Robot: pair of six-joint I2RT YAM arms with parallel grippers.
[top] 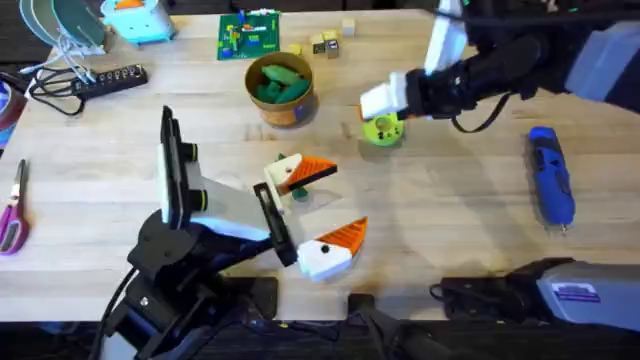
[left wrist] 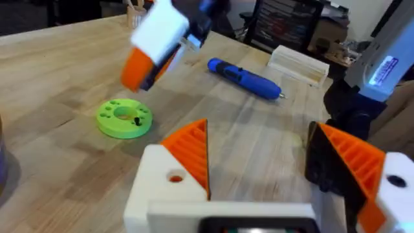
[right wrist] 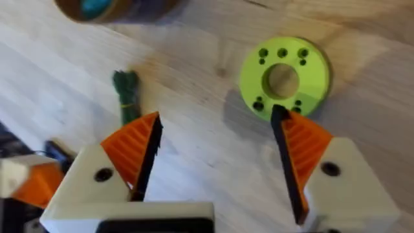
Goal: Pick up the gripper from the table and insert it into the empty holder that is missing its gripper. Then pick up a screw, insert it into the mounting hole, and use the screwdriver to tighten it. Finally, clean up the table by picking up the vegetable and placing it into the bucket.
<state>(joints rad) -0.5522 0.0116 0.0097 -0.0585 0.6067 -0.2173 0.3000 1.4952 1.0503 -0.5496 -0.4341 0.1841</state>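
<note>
My right gripper point(right wrist: 217, 113) hangs open just above the flat green disc point(right wrist: 284, 77), nothing between its orange pads. From overhead it point(top: 385, 108) sits over the disc point(top: 382, 131). The dark green vegetable point(right wrist: 126, 94) lies on the wood beside it, toward the bucket point(top: 280, 88), which holds fatter green toy vegetables. My left gripper point(top: 345, 198) is open low over the table's middle, empty point(left wrist: 259, 124). The blue screwdriver point(top: 550, 175) lies at the right. A small dark bit stands on the disc point(left wrist: 124, 118). The loose gripper and the holder are out of view.
Scissors point(top: 12, 210) lie at the left edge. At the back are a power strip point(top: 100, 80), a green toy-brick plate point(top: 248, 35) and small wooden blocks point(top: 330, 42). Bare wood lies between the disc and the screwdriver point(left wrist: 246, 77).
</note>
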